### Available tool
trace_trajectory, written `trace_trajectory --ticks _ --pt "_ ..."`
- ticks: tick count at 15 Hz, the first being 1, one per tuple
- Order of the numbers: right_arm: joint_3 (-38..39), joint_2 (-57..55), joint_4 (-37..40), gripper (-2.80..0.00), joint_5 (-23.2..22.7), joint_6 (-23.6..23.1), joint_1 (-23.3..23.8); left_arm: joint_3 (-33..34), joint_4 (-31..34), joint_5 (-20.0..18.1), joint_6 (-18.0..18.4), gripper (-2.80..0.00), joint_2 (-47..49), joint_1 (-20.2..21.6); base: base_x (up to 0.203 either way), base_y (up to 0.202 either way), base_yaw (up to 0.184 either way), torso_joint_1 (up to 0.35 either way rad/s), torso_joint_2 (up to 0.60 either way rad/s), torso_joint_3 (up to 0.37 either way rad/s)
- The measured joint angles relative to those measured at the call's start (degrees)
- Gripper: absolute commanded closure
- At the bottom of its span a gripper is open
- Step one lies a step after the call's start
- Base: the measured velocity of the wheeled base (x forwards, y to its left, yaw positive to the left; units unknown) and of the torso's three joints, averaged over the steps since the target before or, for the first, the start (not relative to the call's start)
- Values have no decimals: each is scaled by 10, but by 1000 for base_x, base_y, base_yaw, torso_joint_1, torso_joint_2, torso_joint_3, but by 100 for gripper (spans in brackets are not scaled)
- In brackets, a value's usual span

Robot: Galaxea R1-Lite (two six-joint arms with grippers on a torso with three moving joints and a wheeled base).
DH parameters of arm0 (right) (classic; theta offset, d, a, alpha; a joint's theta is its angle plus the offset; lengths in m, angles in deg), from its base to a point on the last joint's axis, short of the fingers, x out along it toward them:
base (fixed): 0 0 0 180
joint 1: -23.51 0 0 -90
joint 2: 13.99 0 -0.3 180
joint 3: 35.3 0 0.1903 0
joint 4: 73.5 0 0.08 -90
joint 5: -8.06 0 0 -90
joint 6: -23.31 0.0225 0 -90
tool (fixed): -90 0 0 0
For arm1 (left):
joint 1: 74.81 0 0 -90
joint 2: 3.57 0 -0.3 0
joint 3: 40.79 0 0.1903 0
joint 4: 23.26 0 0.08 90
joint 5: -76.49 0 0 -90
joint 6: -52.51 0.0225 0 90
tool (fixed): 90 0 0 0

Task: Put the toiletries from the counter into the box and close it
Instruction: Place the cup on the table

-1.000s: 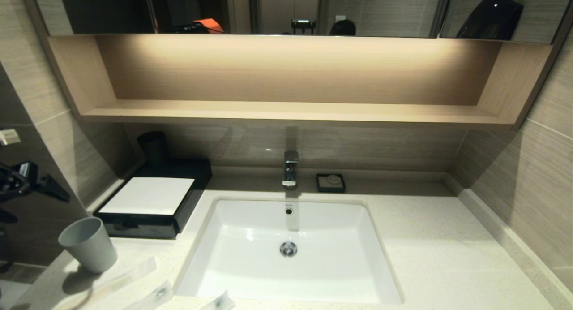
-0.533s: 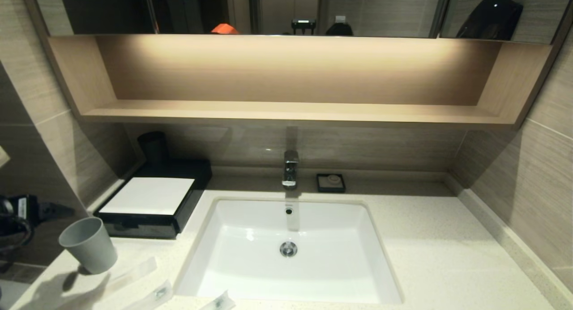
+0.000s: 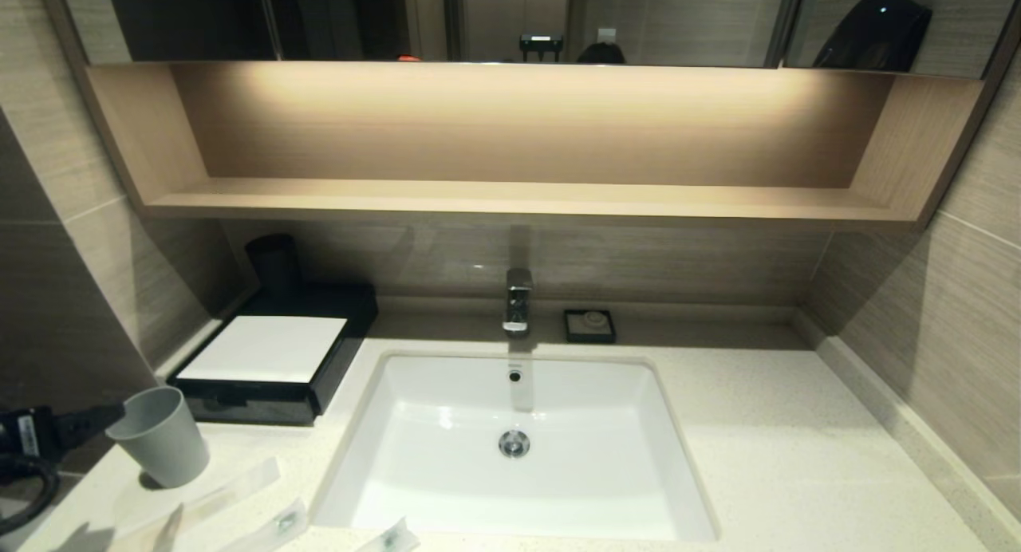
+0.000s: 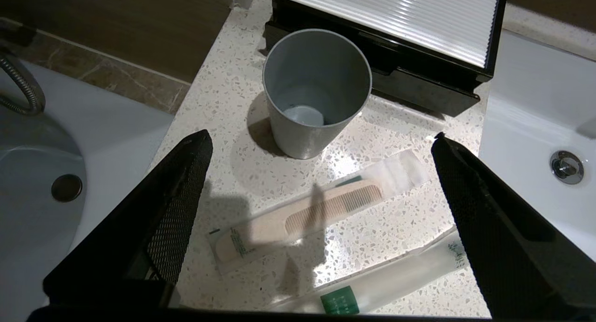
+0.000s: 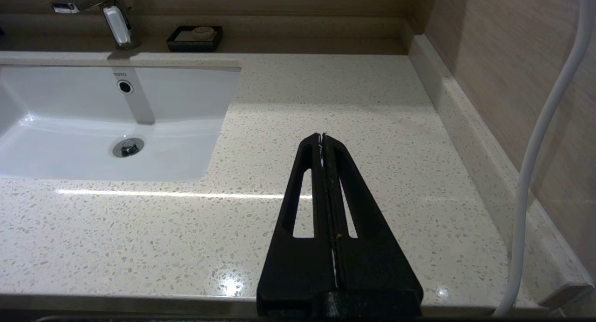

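Black mesh-faced fingers (image 4: 177, 191) of the left gripper (image 4: 321, 173) are standing wide apart, empty, hovering above the translucent-wrapped beige comb packet (image 4: 316, 210) lying on the cream speckled stone counter (image 4: 223, 122). A grey plastic cup (image 4: 316, 94) is sitting at twelve o'clock of the packet, and the low black box with its white top (image 4: 396, 19), drawer seemingly closed, at one o'clock. Approach is under way; next, it should be descending and closing across the packet. Right gripper (image 5: 322, 138) is parked above the counter, fingers together.

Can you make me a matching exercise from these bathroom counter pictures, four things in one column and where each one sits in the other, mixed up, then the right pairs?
Things
1. grey plastic cup
2. wrapped beige comb
3. small black square soap dish
4. chrome round drain plug

Places
A. behind the basin, right of the tap
B. on the basin floor
C. just in front of the black box
D. flat on the counter, nearer the counter's front edge than the cup

Pairs: 1-C, 2-D, 3-A, 4-B
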Motion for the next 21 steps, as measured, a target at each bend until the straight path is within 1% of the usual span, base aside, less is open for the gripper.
trace_trajectory --ticks 2,4,7,12,18,21 --pt "0 0 0 0 0 0 0 41 -44 0 1 -280 0 5 0 0 0 0 0 0" --pt "0 0 0 0 0 0 0 75 -71 -1 1 -280 0 6 0 0 0 0 0 0" --pt "0 0 0 0 0 0 0 108 -116 0 2 -280 16 8 0 0 0 0 0 0" --pt "0 0 0 0 1 0 0 160 -205 -1 19 -280 65 8 0 0 0 0 0 0" --pt "0 0 0 0 0 0 0 213 -376 -1 21 -280 170 8 0 0 0 0 0 0" --pt "0 0 0 0 0 0 0 242 -480 -1 22 -280 235 8 0 0 0 0 0 0"
